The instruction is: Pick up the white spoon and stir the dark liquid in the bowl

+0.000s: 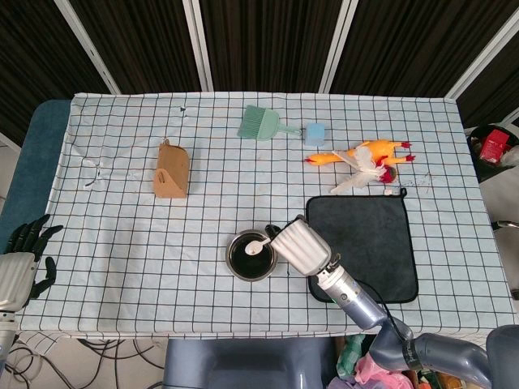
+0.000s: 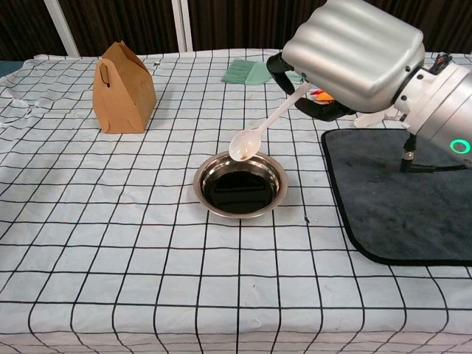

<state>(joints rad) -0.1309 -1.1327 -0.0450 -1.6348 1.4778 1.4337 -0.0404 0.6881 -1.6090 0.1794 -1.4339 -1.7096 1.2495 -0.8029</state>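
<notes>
My right hand [image 1: 298,245] [image 2: 351,53] holds the white spoon [image 2: 259,131] by its handle, tilted down to the left. The spoon's scoop [image 1: 255,247] hangs just above the far rim of the steel bowl [image 1: 235,242] [image 2: 203,198]; whether it touches the liquid I cannot tell. Dark liquid [image 2: 237,188] [image 1: 247,259] fills the bowl near the table's front middle. My left hand [image 1: 24,251] rests off the table's left edge with its fingers apart and nothing in it; the chest view does not show it.
A dark grey mat [image 1: 369,239] [image 2: 413,192] lies right of the bowl. A brown paper box [image 1: 171,170] [image 2: 123,87] stands to the left. At the back are a green brush [image 1: 259,123], a blue block [image 1: 315,134] and a rubber chicken [image 1: 361,158].
</notes>
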